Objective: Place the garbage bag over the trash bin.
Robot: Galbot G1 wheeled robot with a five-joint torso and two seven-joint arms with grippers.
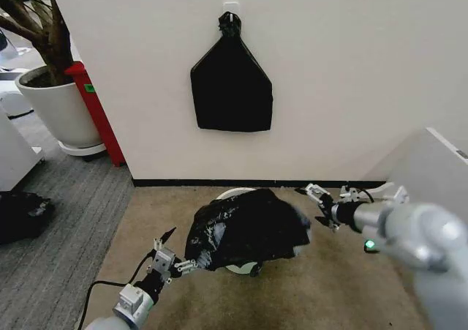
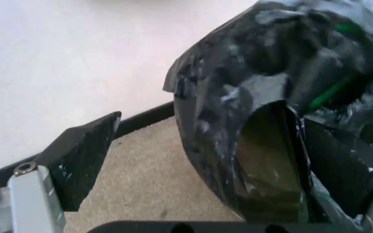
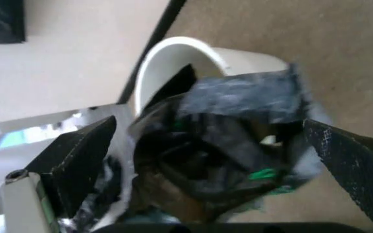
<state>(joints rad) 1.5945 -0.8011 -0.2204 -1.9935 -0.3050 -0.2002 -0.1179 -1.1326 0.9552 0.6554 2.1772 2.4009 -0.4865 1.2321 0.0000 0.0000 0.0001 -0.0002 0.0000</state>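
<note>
My left gripper (image 1: 174,251) and right gripper (image 1: 320,203), both spread wide, flanked the crinkly garbage bag (image 1: 245,229) draped over the cream trash bin (image 3: 173,63) mid-frame.

white wall (image 1: 351,66) with black baseboard (image 1: 256,183), beige carpet (image 1: 329,286).

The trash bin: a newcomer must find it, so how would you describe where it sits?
On the tan carpet before the white wall, under the flat black bundle hanging there, lies a crinkly garbage bag. The trash bin is the small cream-white bucket peeking out beneath it, unlike the big plant pot.
</note>
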